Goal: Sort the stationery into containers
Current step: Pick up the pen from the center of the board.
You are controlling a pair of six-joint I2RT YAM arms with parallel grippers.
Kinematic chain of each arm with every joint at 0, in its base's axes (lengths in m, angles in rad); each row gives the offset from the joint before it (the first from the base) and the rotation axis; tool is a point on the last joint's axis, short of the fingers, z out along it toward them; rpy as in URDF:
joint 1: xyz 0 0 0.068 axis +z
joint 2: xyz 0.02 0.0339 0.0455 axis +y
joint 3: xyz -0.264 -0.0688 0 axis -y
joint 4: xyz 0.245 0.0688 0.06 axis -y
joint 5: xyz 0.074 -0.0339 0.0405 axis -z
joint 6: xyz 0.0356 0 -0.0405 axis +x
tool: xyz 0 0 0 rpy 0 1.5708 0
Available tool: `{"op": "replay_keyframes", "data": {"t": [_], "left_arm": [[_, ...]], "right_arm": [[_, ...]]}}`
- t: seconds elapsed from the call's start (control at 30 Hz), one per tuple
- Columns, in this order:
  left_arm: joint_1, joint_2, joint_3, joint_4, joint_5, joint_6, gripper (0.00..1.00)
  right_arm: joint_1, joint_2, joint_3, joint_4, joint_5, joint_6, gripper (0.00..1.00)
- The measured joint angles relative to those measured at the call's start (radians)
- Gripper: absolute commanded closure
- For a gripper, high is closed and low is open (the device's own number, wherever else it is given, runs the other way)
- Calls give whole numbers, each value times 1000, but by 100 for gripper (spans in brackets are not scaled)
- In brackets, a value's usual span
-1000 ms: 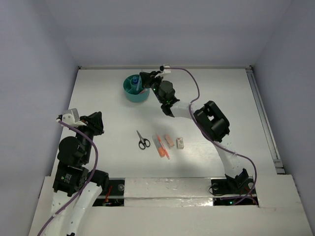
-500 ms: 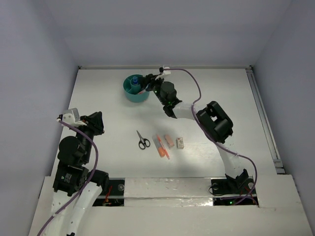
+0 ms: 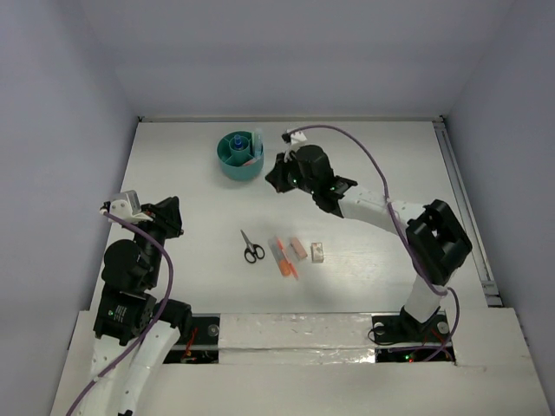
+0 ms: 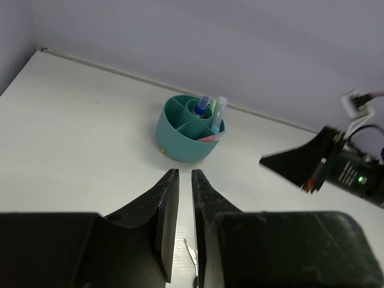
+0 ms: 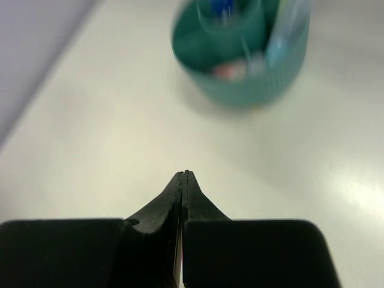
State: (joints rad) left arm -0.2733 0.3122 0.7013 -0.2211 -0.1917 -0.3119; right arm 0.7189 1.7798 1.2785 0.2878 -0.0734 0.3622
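One round teal plastic organiser (image 3: 238,172); right claw (image 5: 182,174) clenched empty, left claw (image 4: 185,173) barely parted.

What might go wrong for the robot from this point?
The right end effector is shut and close to the teal organiser; a careless swing might knock it or the tall pens standing in it. The orange pens, pink eraser and white eraser lie close together, so grasping one may nudge its neighbours.
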Motion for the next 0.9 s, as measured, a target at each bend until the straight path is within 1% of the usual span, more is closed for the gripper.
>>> {"op": "replay_keyframes", "data": {"t": [0.13, 0.2, 0.3, 0.33, 0.4, 0.43, 0.5, 0.63, 0.77, 0.83, 0.9], "left_arm": [[0, 0, 0, 0, 3, 0, 89], [0, 0, 0, 0, 4, 0, 89], [3, 0, 0, 0, 4, 0, 89], [5, 0, 0, 0, 5, 0, 89], [7, 0, 0, 0, 5, 0, 89], [7, 0, 0, 0, 5, 0, 89], [7, 0, 0, 0, 5, 0, 88], [7, 0, 0, 0, 7, 0, 88], [12, 0, 0, 0, 8, 0, 88], [16, -1, 0, 0, 8, 0, 88], [18, -1, 0, 0, 8, 0, 88]], "right_arm": [[19, -2, -14, -292, -5, -39, 100], [25, 9, -5, -402, -8, -58, 100], [37, 12, -6, -531, -14, -72, 91], [40, 12, -8, -551, -14, -75, 85], [50, 10, -21, -579, -20, -78, 78], [56, 10, -31, -594, -24, -78, 71], [69, 9, -49, -616, -36, -77, 68], [112, 9, -56, -659, -43, -74, 68], [153, 21, -55, -675, -28, -66, 71], [159, 31, -55, -678, -8, -60, 75], [159, 40, -55, -683, 19, -56, 76]]}}
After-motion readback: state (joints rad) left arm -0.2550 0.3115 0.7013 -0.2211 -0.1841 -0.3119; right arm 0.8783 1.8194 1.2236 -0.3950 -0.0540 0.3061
